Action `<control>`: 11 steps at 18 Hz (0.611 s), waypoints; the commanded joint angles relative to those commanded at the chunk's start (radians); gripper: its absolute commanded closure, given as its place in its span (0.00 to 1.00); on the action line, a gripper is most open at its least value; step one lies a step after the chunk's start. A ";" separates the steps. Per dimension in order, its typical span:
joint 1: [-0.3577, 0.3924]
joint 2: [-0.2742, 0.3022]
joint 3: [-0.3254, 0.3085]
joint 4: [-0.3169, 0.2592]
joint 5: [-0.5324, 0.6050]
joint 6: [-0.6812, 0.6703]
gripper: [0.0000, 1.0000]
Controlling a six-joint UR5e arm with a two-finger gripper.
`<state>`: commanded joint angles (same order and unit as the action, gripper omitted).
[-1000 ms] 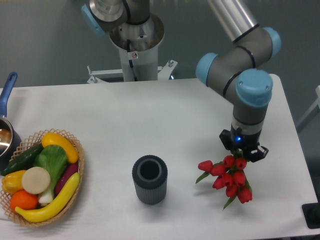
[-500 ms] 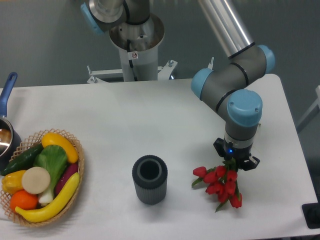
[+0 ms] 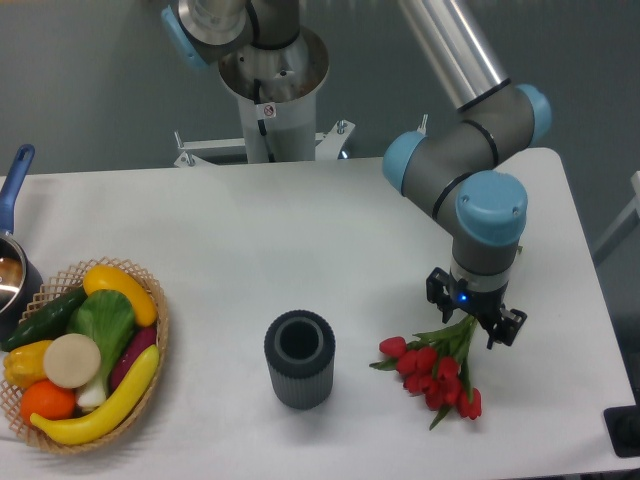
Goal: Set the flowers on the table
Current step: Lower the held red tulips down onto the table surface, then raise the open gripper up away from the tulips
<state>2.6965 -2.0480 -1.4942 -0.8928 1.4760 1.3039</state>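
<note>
The flowers point(image 3: 428, 369), a bunch of red tulips with green leaves, lie low over the white table point(image 3: 330, 230) at the front right. Their pale green stems run up and to the right into my gripper point(image 3: 472, 318). The gripper points straight down above the stem ends, and its jaws are opening around the stems. The blooms appear to touch the tabletop. The arm's wrist hides the contact between the fingers and the stems.
A dark ribbed cup point(image 3: 299, 358) stands upright just left of the flowers. A wicker basket point(image 3: 150, 385) of toy produce sits at the front left, with a pot point(image 3: 14, 270) behind it. The robot base point(image 3: 268, 70) is at the back edge.
The bunch has sunk and tipped to the left, so its stems now show below the gripper. The gripper dropped from its position a second ago and is still moving now.
</note>
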 joint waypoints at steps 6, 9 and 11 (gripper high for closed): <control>0.066 0.043 0.069 -0.098 -0.043 0.116 0.00; 0.118 0.072 0.069 -0.207 -0.043 0.274 0.00; 0.157 0.100 0.066 -0.274 -0.045 0.362 0.00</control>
<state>2.8530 -1.9483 -1.4281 -1.1670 1.4312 1.6655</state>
